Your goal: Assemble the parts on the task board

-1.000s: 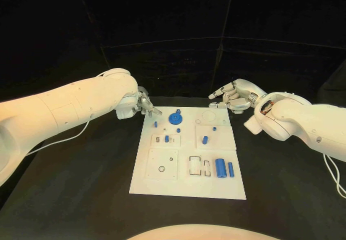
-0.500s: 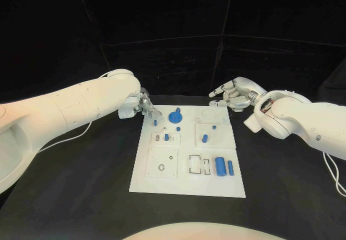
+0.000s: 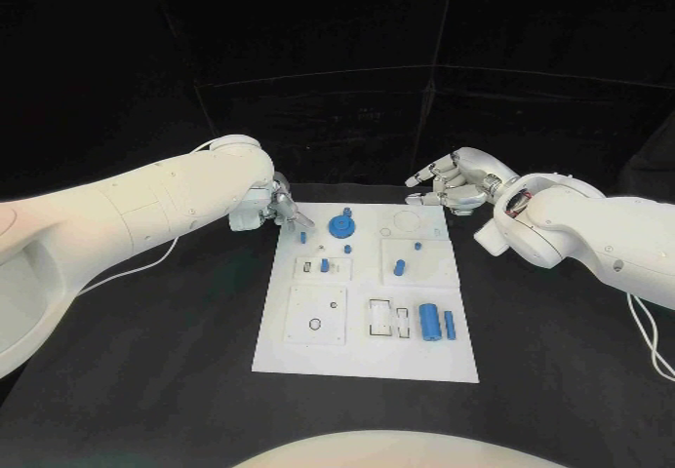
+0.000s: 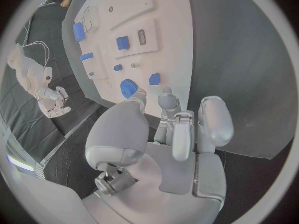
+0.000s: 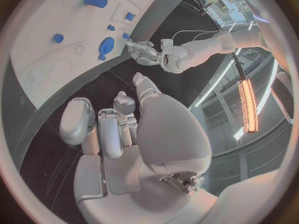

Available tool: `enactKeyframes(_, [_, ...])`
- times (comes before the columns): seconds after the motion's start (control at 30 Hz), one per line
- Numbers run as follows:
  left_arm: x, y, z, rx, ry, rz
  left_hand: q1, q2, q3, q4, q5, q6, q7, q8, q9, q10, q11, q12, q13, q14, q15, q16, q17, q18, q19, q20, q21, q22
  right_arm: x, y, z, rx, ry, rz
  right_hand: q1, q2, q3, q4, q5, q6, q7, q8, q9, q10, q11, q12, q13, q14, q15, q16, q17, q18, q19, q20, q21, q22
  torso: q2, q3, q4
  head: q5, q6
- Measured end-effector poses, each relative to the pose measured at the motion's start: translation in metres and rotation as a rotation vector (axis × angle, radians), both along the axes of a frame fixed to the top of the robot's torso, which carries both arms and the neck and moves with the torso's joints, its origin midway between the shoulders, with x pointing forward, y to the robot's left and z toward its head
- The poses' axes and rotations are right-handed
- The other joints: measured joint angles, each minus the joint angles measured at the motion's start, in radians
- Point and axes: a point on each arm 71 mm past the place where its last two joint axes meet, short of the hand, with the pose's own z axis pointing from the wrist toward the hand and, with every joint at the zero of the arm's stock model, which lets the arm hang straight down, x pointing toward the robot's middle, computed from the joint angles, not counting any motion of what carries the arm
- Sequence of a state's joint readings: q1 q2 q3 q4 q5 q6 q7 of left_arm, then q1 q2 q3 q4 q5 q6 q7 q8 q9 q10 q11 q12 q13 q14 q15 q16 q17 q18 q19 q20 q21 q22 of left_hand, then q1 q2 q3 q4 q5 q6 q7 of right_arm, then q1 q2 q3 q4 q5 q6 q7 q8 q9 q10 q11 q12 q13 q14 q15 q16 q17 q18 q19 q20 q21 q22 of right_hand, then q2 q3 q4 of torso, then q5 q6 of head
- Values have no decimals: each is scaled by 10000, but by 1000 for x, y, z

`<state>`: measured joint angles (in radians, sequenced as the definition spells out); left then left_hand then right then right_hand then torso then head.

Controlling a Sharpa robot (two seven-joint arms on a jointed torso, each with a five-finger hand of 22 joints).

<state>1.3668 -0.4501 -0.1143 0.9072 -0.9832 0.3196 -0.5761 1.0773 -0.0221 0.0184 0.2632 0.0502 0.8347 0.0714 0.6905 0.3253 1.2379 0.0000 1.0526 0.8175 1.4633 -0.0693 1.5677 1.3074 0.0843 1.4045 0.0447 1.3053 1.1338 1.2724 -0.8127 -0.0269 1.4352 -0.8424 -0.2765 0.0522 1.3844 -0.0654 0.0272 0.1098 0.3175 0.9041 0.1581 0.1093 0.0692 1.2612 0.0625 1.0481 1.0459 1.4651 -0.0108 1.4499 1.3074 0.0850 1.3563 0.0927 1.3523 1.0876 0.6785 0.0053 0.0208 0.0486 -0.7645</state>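
The board [image 3: 369,292] lies in the middle of the black table [image 3: 169,341], its long side running near to far. On its far end sits a blue gear [image 3: 342,230], with a small blue peg [image 3: 304,237] just left of it. A blue block [image 3: 325,266] stands in a recess left of centre, and a slanted blue piece [image 3: 398,270] lies right of it. Near the right near corner, a thick blue cylinder [image 3: 429,325] and a thinner pin [image 3: 451,327] lie side by side.

The left hand [image 3: 270,207] hovers at the board's far left corner, just beside the peg; its fingers [image 4: 167,100] are partly curled, apart, and hold nothing. The right hand [image 3: 453,185] hangs above the table past the board's far right corner, clear of the parts; its fingers [image 5: 124,107] are loosely bent and hold nothing.
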Motion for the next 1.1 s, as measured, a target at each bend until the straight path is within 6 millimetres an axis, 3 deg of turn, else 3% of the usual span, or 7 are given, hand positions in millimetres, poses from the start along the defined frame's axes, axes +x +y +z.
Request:
enactKeyframes(0.93, [-4,-11,-7,35,190,-330,243,102,-110,-55,0,107,-38,39,-20,0,0,47,58,0,0,0,0,0,0,0,0,81,1,2,0,-3,-4,16,0,0,0,0,-1,0,0,0,0,0,0,0,-2,0,0,0,-1,-1,0,0,0,-2,-6,10,14,-66,-153])
enactKeyframes(1.1, [-4,-12,-8,41,213,-354,359,213,-166,-111,0,142,-3,78,-32,0,0,88,58,-1,0,0,0,0,0,0,0,98,1,2,0,-4,-5,18,0,0,0,0,-1,0,0,0,0,0,0,0,-2,0,0,0,-1,0,0,0,0,-2,-6,12,15,-52,-157])
